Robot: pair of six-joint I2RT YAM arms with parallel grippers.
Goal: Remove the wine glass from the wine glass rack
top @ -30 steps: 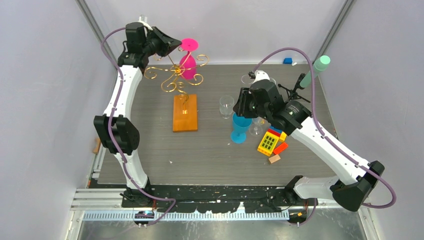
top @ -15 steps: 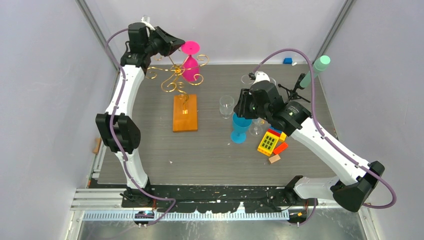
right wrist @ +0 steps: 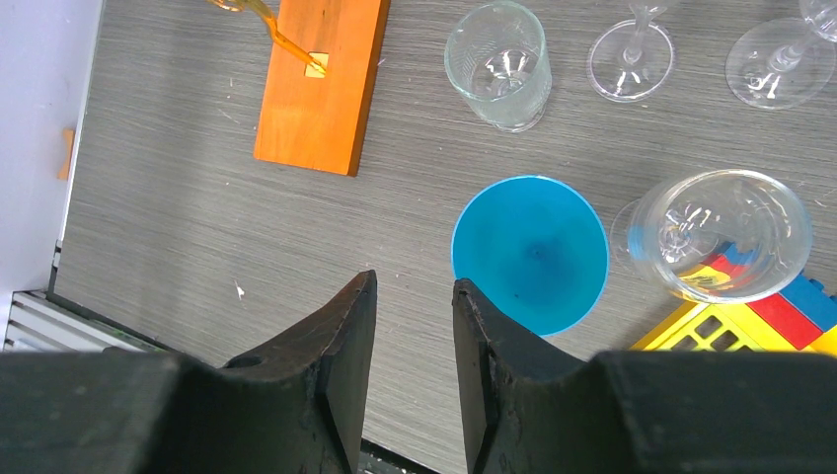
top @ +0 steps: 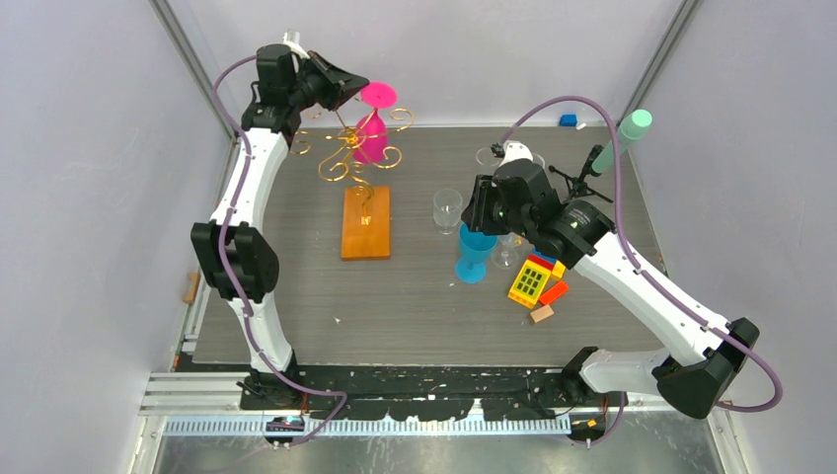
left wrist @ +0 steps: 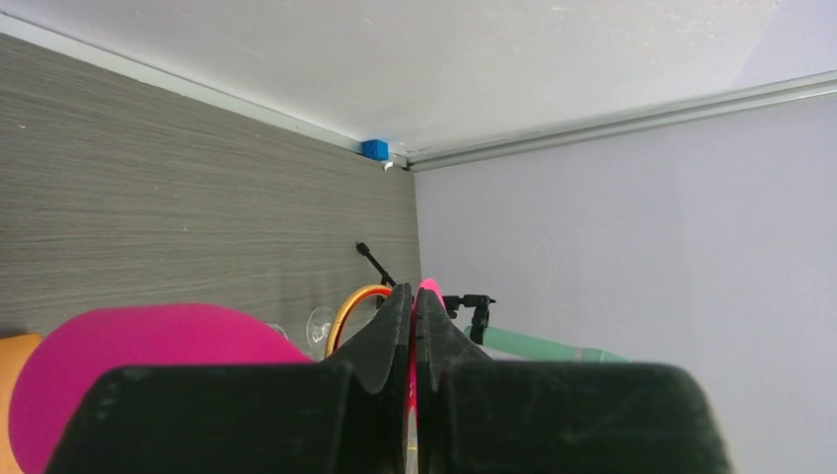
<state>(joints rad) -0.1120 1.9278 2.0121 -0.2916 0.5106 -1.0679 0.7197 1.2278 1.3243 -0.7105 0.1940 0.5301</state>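
Pink wine glass (top: pixel 371 136): inverted among wine glass rack (top: pixel 347 163) scrolls, far-left corner. Left gripper (top: pixel 350 91): clamped on foot rim. Right gripper (right wrist: pixel 412 288): parted, empty, mid-counter. Step: extraction. Next: likely sliding stem clear of wire.

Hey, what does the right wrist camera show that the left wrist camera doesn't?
Only the right wrist: the open right gripper, a blue cup and toy bricks. Only the left wrist: the left gripper shut on the pink wine glass, a small blue block in the far corner and a black tripod. Both: the wine glass rack, the grey table and, it seems, clear glassware.
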